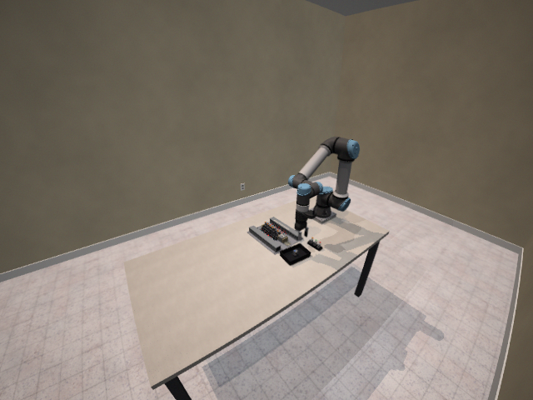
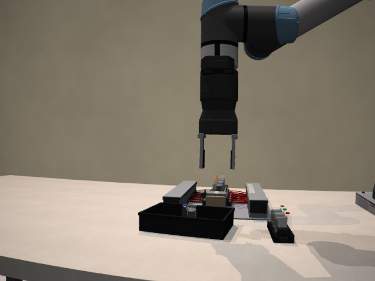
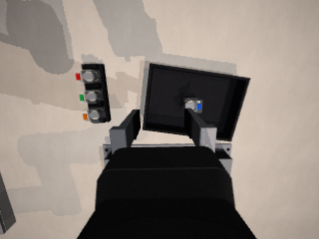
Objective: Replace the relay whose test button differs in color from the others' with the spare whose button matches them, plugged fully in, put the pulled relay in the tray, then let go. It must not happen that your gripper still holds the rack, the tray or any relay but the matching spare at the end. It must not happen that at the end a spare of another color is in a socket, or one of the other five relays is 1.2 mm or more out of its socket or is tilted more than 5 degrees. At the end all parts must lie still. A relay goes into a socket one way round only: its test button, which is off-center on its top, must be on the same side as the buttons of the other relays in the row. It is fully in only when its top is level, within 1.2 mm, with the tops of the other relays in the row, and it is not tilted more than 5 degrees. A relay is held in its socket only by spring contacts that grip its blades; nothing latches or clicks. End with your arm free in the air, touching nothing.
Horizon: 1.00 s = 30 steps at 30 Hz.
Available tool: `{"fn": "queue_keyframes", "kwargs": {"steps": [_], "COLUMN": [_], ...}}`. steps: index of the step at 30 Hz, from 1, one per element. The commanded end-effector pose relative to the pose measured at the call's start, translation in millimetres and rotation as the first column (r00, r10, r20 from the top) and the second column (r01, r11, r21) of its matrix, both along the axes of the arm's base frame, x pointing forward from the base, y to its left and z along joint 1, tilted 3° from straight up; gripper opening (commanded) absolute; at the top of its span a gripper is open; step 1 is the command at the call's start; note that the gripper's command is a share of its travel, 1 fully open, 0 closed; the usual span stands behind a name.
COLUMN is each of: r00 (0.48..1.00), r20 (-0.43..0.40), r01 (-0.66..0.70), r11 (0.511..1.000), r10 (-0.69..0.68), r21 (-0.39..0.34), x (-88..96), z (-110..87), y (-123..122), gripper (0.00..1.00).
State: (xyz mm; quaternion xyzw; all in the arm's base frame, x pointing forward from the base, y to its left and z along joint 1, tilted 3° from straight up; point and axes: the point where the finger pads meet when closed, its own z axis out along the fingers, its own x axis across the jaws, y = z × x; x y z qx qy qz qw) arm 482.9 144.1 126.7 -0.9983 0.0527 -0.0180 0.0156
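Claw (image 2: 217, 167) hangs high over the bench (image 2: 75, 211), fingers spread wide and nothing between them, pointing straight down. You can see both fingers (image 2: 201, 154) well above the relay row (image 2: 218, 181), which sits below them between two grey ducts (image 2: 180, 192) with red wires (image 2: 237, 195) fanning out to the sides.

Look at the tray (image 2: 184, 225): black, open-topped, standing just in front of the socket panel. Inside it lies the pulled relay (image 2: 190, 210), blue button (image 2: 185, 204) showing on top. From the wrist view that same relay (image 3: 192, 105) sits near the middle of the tray floor (image 3: 164, 95), apart from the walls, and partly behind one finger (image 3: 201, 130).

Off to the side you have the spare holder (image 2: 281, 234), a narrow black block on the bench just beside the tray and the panel. Three spares (image 2: 279, 218) stand in it in a line, their buttons red (image 3: 78, 77), green (image 3: 81, 98) and orange (image 3: 85, 117) in the wrist view. The relays in the row show orange buttons (image 2: 216, 176) in the exterior view.

From the top view the arm (image 1: 314, 163) folds over from its base (image 1: 323, 218) at the far end of the bench, wrist straight down over the tray's edge.
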Motion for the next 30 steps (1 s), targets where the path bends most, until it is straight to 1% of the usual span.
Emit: {"fn": "queue_keyframes", "kwargs": {"steps": [1, 5, 10, 22, 27, 30], "r00": [1.000, 1.000, 1.000, 1.000, 1.000, 1.000], "r20": [0.003, 0.003, 0.002, 0.002, 0.002, 0.002], "r01": [0.000, 0.000, 0.000, 0.000, 0.000, 0.000], "r11": [1.000, 1.000, 1.000, 1.000, 1.000, 1.000], "r10": [0.000, 0.000, 0.000, 0.000, 0.000, 0.000], "r21": [0.000, 0.000, 0.000, 0.000, 0.000, 0.000], "x": [-3.8, -3.8, -61.9, -61.9, -119.9, -119.9], "z": [2.1, 2.1, 9.5, 9.5, 16.8, 16.8], "y": [0.1, 0.1, 8.6, 8.6, 16.9, 16.9], "gripper": [1.00, 1.00, 1.00, 1.00, 1.00, 1.00]}}
